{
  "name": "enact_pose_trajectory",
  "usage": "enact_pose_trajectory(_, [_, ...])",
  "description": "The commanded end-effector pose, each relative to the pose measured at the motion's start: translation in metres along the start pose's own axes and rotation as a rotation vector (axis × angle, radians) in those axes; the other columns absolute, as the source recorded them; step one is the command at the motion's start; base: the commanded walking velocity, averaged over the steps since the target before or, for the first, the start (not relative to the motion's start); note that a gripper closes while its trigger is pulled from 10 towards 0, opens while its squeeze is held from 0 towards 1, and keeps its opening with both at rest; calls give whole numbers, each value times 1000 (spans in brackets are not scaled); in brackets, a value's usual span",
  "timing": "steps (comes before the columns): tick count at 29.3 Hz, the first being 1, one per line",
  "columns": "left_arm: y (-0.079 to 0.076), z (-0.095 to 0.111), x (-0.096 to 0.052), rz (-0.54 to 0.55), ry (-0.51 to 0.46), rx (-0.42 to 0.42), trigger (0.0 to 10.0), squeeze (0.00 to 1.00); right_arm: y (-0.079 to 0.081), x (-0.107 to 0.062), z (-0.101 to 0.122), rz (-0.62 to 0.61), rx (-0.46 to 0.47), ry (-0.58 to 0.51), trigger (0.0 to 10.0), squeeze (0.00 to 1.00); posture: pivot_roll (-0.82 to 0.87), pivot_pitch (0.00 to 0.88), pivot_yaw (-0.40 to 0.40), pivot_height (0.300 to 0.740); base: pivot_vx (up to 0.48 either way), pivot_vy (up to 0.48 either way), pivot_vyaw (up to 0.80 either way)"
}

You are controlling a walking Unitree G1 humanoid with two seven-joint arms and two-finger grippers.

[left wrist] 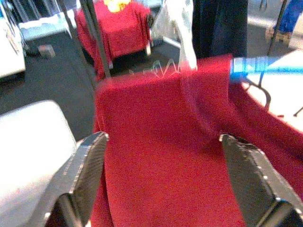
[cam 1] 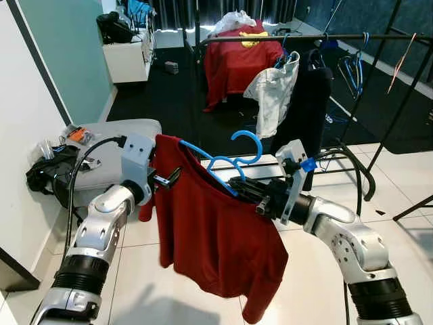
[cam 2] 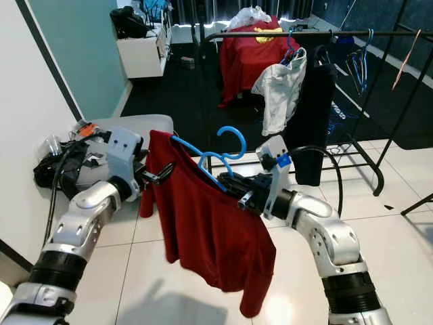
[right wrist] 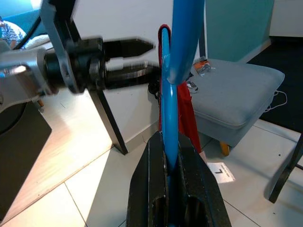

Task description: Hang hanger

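The blue hanger is held in the air between the two arms, in front of the black clothes rail. Its long axis slopes down from the robot's left to its right, hook curling upward, and a red shirt drapes from it. The right claw is clamped on the hanger's lower arm; its wrist view shows the blue bar pinched between the fingers. The left claw stands wide at the shirt's shoulder; its wrist view shows red cloth between spread fingers.
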State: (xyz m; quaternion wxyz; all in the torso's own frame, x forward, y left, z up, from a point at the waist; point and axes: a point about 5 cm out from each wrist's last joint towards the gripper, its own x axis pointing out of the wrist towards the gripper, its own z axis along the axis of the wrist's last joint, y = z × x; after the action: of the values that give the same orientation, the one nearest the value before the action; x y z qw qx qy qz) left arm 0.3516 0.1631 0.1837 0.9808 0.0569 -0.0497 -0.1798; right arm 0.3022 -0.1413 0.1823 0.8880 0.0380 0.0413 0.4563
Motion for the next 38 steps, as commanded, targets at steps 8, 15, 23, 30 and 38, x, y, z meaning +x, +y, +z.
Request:
enact_pose_trajectory(8, [-3, 1, -4, -29, -54, -110, 10000, 0, 4, 1, 8, 19, -19, -27, 10000, 0, -94, 0, 49, 740, 0, 0, 0])
enact_pose_trajectory(15, [-11, -2, -5, -67, -54, -136, 5412, 0, 3, 1, 9, 22, -19, -26, 10000, 0, -96, 0, 48, 740, 0, 0, 0])
enact_pose_trajectory(23, [-12, -6, -3, -60, -44, -135, 0, 0, 2, 1, 9, 21, -21, -24, 10000, 0, -97, 0, 47, 740, 0, 0, 0])
enact_pose_trajectory(30, [-6, -3, 0, -27, -50, -139, 0, 0, 2, 0, 9, 19, -21, -24, 10000, 0, -100, 0, 49, 740, 0, 0, 0])
enact_pose_trajectory(38, [-5, 0, 6, -15, -56, -142, 0, 0, 2, 0, 10, 19, -21, -25, 10000, 0, -103, 0, 47, 740, 0, 0, 0])
